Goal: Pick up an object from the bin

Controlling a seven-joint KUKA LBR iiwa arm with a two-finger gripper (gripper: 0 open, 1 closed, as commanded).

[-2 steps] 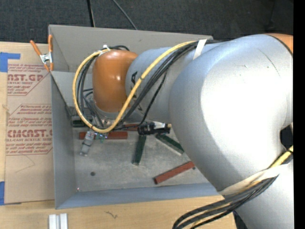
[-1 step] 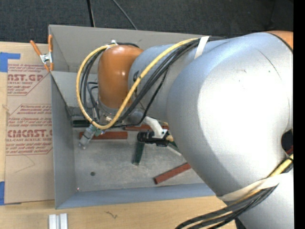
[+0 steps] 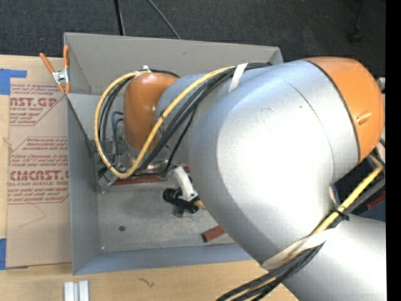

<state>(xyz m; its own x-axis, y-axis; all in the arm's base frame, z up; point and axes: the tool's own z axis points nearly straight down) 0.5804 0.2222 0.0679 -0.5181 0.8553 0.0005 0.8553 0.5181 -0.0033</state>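
Observation:
My gripper (image 3: 114,148) is low at the bin's left wall, mostly hidden under the orange wrist cover and its cables. Just below it a thin reddish-brown strip (image 3: 147,177) lies flat on the bin floor. To the right of that lies a small object with a white handle and a black head (image 3: 181,192), close to the arm. Whether anything is in the gripper cannot be seen.
A small reddish-brown flat piece (image 3: 213,234) lies near the bin's front wall, half under the arm. The big silver arm covers the right half of the bin. Bare grey floor shows at the front left.

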